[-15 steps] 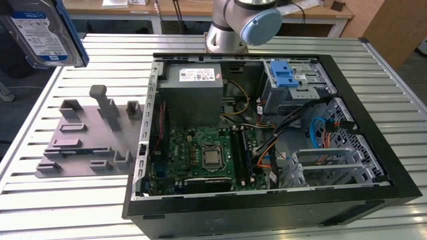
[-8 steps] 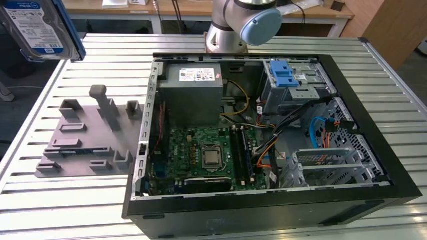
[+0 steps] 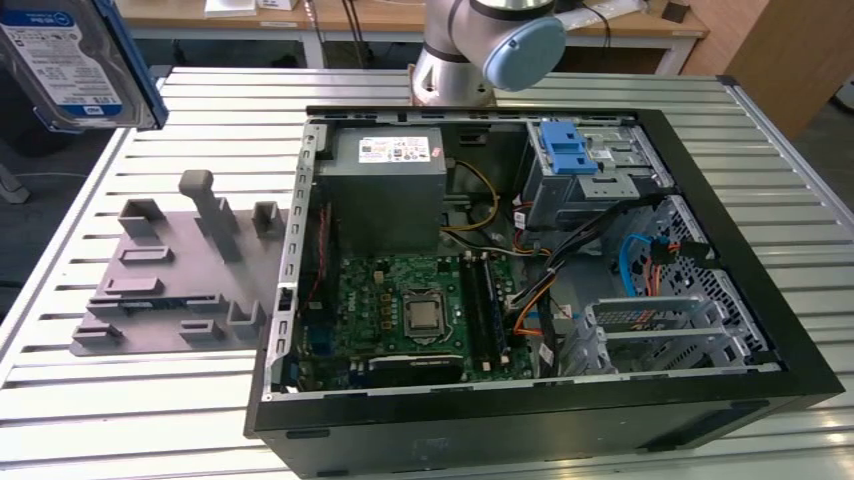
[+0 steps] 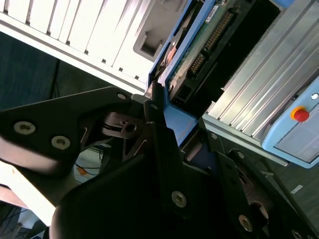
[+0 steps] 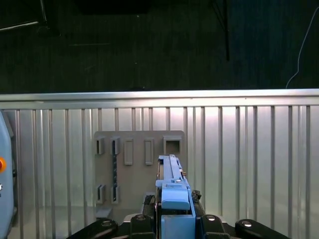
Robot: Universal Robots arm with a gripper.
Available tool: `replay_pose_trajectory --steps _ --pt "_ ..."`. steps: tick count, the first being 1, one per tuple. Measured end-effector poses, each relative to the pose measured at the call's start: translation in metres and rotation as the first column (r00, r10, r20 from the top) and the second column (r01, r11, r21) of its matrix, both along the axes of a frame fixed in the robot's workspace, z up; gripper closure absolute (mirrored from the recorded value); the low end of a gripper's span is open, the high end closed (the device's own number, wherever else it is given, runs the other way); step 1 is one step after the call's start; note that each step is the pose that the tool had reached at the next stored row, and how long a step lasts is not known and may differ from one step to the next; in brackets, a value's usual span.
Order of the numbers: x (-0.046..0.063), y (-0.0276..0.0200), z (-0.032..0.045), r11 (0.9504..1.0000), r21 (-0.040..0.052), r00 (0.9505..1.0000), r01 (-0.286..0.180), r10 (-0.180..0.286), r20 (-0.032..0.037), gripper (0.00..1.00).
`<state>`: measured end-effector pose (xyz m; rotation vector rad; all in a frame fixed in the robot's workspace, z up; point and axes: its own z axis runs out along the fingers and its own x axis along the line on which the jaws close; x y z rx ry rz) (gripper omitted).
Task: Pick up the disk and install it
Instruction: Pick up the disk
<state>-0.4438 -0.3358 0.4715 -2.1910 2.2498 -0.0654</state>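
Gripper (image 4: 162, 107) grips the blue-framed disk (image 3: 74, 65), raised high at the exterior view's left, apparently over the grey slotted stand (image 3: 174, 280), its long axis running straight out from the claw, well apart from the open computer case (image 3: 534, 250).

Illegible print on disk (image 3: 64, 62)

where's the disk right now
The disk is held in the air at the exterior view's upper left, above the grey slotted stand. In the first wrist view the gripper clamps its blue carrier.
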Motion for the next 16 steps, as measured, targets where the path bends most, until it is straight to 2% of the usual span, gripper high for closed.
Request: replay_pose_trajectory --steps 2,4,14,16 --pt "0.000 -0.0039 0.0000 1.0000 0.0000 1.0000 0.000 0.000 0.0000 0.64" --pt "0.000 -0.0058 0.0000 1.0000 0.0001 1.0000 0.000 0.000 0.0000 0.64" --pt "0.018 -0.0071 0.0002 1.0000 0.0001 1.0000 0.000 0.000 -0.0029 0.64" --pt "0.020 -0.0071 0.0021 1.0000 0.0000 1.0000 0.000 0.000 -0.0033 0.64"
